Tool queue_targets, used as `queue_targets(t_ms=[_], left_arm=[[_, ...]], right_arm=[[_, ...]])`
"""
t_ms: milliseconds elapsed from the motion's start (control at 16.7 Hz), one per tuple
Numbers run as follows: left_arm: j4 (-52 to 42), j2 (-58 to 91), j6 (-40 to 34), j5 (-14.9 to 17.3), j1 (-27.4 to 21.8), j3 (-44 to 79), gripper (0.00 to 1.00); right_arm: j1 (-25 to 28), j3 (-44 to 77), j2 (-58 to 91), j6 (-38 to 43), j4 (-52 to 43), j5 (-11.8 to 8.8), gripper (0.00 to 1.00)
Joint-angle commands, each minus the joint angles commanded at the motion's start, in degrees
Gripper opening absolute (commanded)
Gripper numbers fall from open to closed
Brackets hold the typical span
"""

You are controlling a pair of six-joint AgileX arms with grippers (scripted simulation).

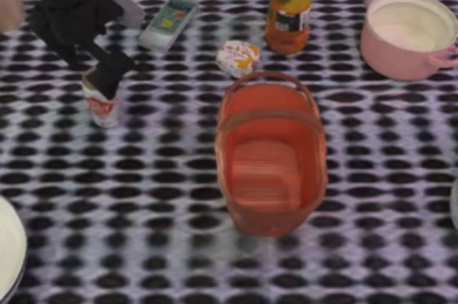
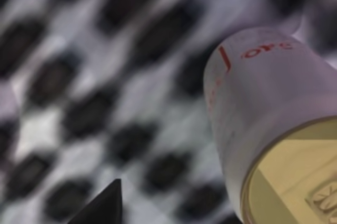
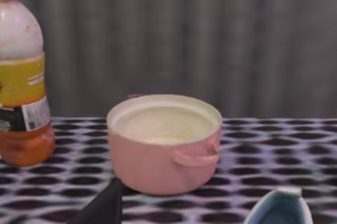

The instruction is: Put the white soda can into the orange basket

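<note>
The white soda can (image 1: pixel 101 109) with red markings stands upright at the table's left, well left of the orange basket (image 1: pixel 270 155). My left gripper (image 1: pixel 109 79) hangs just above and behind the can's top, covering part of it. In the left wrist view the can (image 2: pixel 263 103) fills one side, very close, and its dull metallic top faces the camera. One dark fingertip (image 2: pixel 108 205) shows apart from the can with patterned cloth between them, so the jaws stand open. The basket is empty, its hoop handle upright. My right gripper (image 3: pixel 168 218) is parked out of the top view, open, facing the pink pot.
A tall orange juice bottle (image 1: pixel 290 11), a round white-orange packet (image 1: pixel 238 57) and a green-white box (image 1: pixel 168 21) stand behind the basket. The pink pot (image 1: pixel 408 32) sits at the back right. A white bowl (image 1: pixel 8 247) pokes in at the front left, and a blue dish (image 3: pixel 279 208) lies near the right gripper.
</note>
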Motion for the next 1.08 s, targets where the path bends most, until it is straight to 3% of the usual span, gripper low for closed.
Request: queue_targets(t_ms=[300,660,900,1080], left_arm=[[0.31,-0.06,-0.04,0.02,0.04,-0.35,1.0],[9.54,1.18,0.05,0.01,0.05,-8.2,1.0],[10.27,1.38,0.07,0.02,0.05,-8.9,1.0],[10.27,1.38,0.07,0.02,0.05,-8.9,0.77]], right_arm=[[0.0,0.0,0.0,0.0,0.0,0.0,1.0],[0.0,0.0,0.0,0.0,0.0,0.0,1.0],[0.0,0.0,0.0,0.0,0.0,0.0,1.0],[0.0,0.0,0.0,0.0,0.0,0.0,1.0]])
